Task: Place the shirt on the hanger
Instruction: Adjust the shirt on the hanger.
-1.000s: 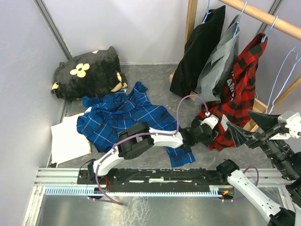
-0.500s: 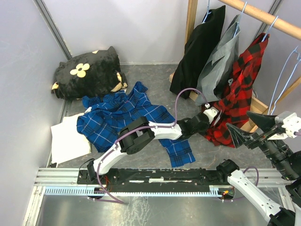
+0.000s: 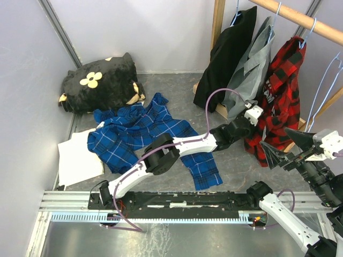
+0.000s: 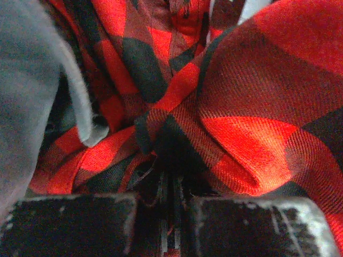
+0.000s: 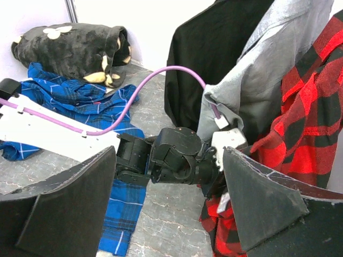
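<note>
The red-and-black plaid shirt (image 3: 281,91) hangs from the wooden rail, and the hook of a light-blue wire hanger (image 3: 303,35) shows above its collar. My left gripper (image 3: 256,121) is shut on a fold at the shirt's left edge. In the left wrist view the shirt (image 4: 241,96) fills the frame and the pinched cloth runs between the closed jaws of the left gripper (image 4: 170,184). My right gripper (image 3: 283,149) stands open just below and right of the shirt, holding nothing. In the right wrist view the right gripper (image 5: 171,198) faces the left arm's wrist and the shirt (image 5: 305,134).
On the rail left of the shirt hang a black garment (image 3: 225,53) and a grey shirt (image 3: 249,69). An empty blue hanger (image 3: 326,80) hangs at the far right. A blue plaid shirt (image 3: 144,134), a black flowered cushion (image 3: 102,80) and white paper (image 3: 77,158) lie on the floor.
My left gripper has shut on the shirt's left edge and shifted it a little to the right. The right gripper has barely shifted.
</note>
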You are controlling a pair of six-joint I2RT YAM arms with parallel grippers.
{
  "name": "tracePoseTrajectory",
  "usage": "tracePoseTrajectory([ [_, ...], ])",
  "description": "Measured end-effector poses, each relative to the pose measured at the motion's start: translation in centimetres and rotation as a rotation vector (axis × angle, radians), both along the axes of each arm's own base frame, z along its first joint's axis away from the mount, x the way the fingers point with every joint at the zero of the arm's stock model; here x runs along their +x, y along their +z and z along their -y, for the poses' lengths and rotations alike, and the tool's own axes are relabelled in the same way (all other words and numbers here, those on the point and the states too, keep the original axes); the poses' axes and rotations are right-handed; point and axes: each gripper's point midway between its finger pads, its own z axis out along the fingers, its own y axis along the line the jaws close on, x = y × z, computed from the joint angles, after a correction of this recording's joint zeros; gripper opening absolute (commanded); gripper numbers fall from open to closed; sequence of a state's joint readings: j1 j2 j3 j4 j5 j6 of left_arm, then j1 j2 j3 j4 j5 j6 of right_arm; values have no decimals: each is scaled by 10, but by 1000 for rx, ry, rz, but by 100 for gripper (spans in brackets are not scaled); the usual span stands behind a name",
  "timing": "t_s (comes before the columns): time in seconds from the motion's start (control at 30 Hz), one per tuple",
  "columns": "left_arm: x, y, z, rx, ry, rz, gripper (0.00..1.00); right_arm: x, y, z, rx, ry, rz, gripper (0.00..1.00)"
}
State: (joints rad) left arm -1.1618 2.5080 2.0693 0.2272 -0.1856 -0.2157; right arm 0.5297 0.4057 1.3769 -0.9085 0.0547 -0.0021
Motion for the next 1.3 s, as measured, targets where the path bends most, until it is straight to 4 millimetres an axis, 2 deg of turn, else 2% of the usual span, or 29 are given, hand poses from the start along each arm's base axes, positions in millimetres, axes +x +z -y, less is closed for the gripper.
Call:
tracePoseTrajectory([
  [0.1, 10, 3, 10, -41, 27, 23, 3, 1, -2, 2, -11, -10, -5, 88],
  [0.3, 28, -3, 25, -101, 81, 55, 5, -1, -8, 6, -32, -24, -14, 89],
  [0.43, 39, -11, 24, -118, 103, 46, 24, -1, -10, 7, -41, -27, -21, 89],
  [0.6, 53, -14, 17, -138, 96, 14, 57, -1, -11, 7, -43, -27, -24, 89],
  [0.7, 56, -24, 9, -119, 82, -12, 67, 1, -14, 6, -46, -27, -31, 89],
  [0.8, 51, -27, 4, -103, 49, -30, 73, 2, -17, 5, -52, -26, -39, 89],
  [0.9, 42, -16, -2, -93, 21, -43, 76, 2, -18, 5, -53, -26, -41, 89],
  [0.93, 38, -10, -6, -91, 12, -46, 79, 2, -18, 5, -53, -26, -42, 89],
  [0.97, 34, -5, -9, -89, 4, -48, 86, 2, -18, 5, -53, -26, -42, 89],
  [1.17, 10, 45, -28, -120, -22, -36, 92, 5, -24, 3, -60, -25, -58, 89],
  [1.3, -4, 56, -42, -128, -30, -36, 93, 6, -27, 2, -64, -25, -67, 89],
])
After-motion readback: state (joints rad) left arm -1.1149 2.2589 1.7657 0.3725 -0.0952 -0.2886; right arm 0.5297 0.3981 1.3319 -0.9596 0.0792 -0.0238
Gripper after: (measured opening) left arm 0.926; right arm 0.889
